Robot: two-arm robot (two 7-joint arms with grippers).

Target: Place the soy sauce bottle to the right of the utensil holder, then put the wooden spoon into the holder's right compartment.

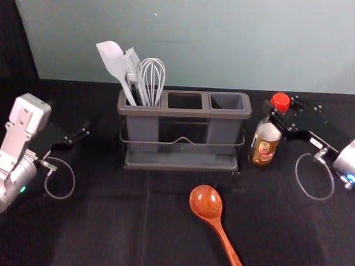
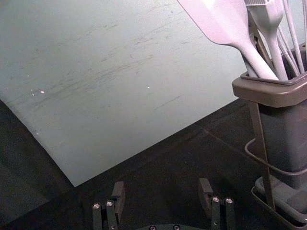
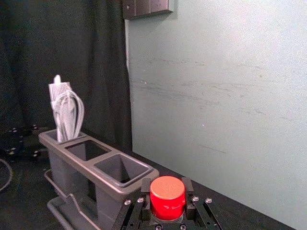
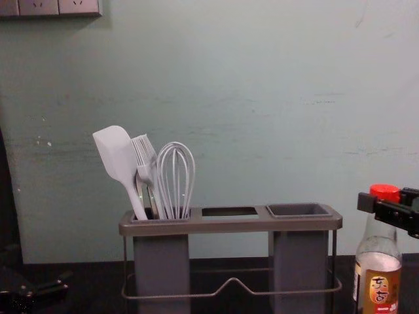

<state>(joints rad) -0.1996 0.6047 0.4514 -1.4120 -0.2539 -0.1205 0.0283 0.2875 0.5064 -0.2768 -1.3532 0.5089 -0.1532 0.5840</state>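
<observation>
your robot's left arm was white and silver, its lamp green, the silver right arm's light blue, both had thin grey cable loops, the left gripper and right gripper were black, with silvery screws

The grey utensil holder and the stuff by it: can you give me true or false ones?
1. The reddish-brown wooden spoon lies on the black table. True.
2. The glass bottle with the red cap is left of the holder. False: it is on the right.
3. The pale wire whisk is in the left compartment. True.
4. The left hand holds the spoon. False: it is open and empty.
5. The right hand grips the bottle's top. True.
</observation>
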